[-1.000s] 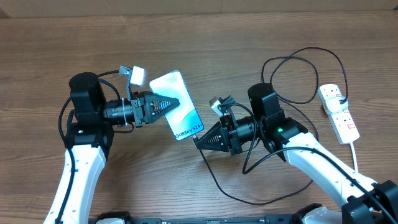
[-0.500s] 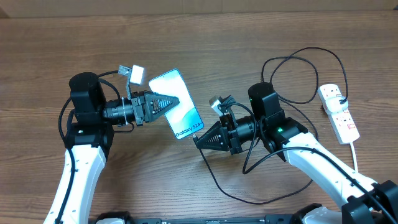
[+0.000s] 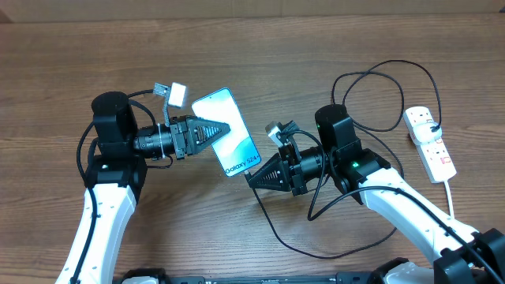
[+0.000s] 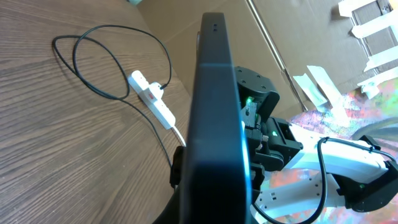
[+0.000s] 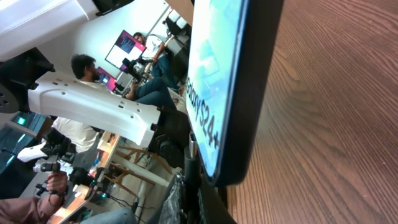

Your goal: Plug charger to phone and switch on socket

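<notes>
Wooden desk (image 3: 252, 47) carries everything here. Your left claw (image 3: 219, 131) is pinching the phone (image 3: 237, 150), held lifted and tilted near centre. That turns its "Galaxy S24+" end to 5 o'clock, toward the other arm. The socket (image 3: 430, 143) lies out at 3 o'clock with neither arm near it; I judge its switch is a later step. Your right claw (image 3: 251, 180) is pressed together on the charger (image 3: 384, 62), its tip just beside the phone's lower end. The connector is too small to make out.
</notes>
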